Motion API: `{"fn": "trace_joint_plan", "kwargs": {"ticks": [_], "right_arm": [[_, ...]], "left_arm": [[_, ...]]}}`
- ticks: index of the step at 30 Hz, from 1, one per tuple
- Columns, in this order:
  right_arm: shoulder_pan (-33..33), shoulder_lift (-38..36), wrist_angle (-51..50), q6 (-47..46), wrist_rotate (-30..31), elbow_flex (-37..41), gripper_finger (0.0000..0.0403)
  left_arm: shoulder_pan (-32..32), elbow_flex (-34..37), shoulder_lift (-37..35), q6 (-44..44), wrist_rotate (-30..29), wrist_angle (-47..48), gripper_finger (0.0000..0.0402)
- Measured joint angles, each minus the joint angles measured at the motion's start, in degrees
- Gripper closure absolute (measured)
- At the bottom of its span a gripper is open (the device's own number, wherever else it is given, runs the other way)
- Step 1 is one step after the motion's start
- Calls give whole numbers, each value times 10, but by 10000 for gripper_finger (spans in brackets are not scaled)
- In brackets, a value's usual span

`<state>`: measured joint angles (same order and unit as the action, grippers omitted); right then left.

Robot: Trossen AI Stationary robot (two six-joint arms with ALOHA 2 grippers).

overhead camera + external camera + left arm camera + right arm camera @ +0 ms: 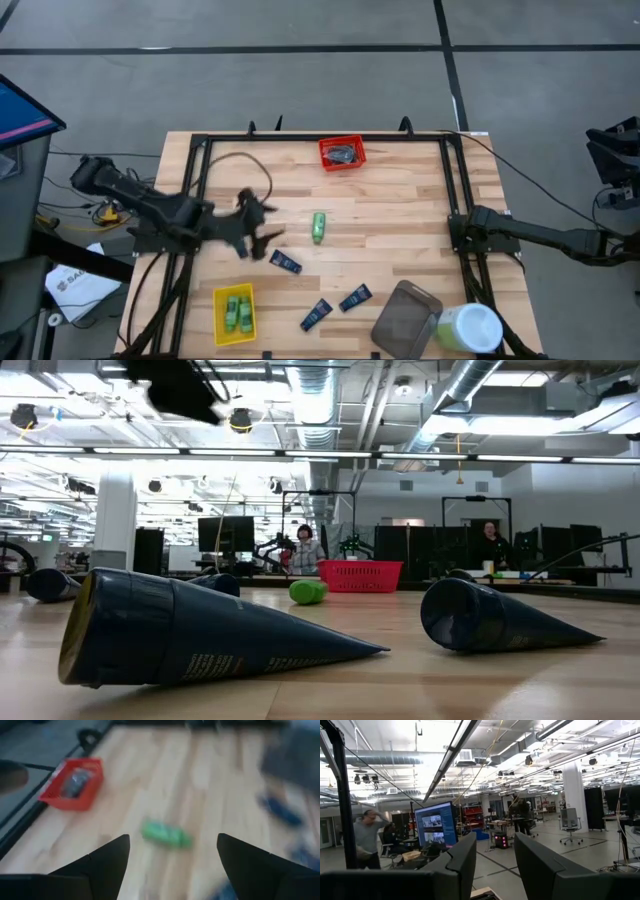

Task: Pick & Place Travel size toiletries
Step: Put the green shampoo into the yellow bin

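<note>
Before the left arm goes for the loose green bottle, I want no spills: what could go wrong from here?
The green bottle lies on its side on bare wood, so it may roll away if a jaw nudges it. A dark blue tube lies close beside the left gripper, whose jaws are open, and could get swept aside. The right gripper waits out beyond the table's right edge, no hazard.

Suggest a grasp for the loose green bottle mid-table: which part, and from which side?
Grip the green bottle across its middle, coming straight down from above. It lies on its side alone on bare wood, long axis running toward the red bin, so the fingers should close across the narrow width. The left pincer is open and nearest, just beside it; the right pincer waits out beyond the table's edge.
</note>
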<state>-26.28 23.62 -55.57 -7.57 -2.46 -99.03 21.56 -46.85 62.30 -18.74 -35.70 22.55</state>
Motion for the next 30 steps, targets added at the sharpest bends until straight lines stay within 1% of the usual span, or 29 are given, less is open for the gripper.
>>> {"fn": "trace_joint_plan", "kwargs": {"ticks": [2, 4, 7, 9, 12, 15, 20, 25, 27, 30], "right_arm": [[0, 0, 0, 0, 0, 0, 276], [0, 0, 0, 0, 0, 0, 276], [0, 0, 0, 0, 0, 0, 276], [0, 0, 0, 0, 0, 0, 276], [0, 0, 0, 0, 0, 0, 276], [0, 0, 0, 0, 0, 0, 276], [0, 0, 0, 0, -3, 0, 276], [0, 0, 0, 0, -5, 0, 276], [0, 0, 0, 0, -5, 0, 276], [0, 0, 0, 0, -5, 0, 276]], "left_arm": [[-48, 0, 19, -1, 13, -67, 104], [-84, -1, 46, -17, 17, -104, 104], [-122, -23, 103, -81, 36, -107, 105], [-134, -44, 146, -103, 44, -106, 105], [-140, -84, 216, -122, 51, -106, 105], [-143, -124, 285, -165, 51, -107, 105], [-141, -171, 376, -221, 51, -95, 105], [-141, -196, 427, -283, 44, -51, 105], [-141, -198, 438, -313, 38, -45, 105], [-142, -199, 446, -328, 33, -45, 105]]}}
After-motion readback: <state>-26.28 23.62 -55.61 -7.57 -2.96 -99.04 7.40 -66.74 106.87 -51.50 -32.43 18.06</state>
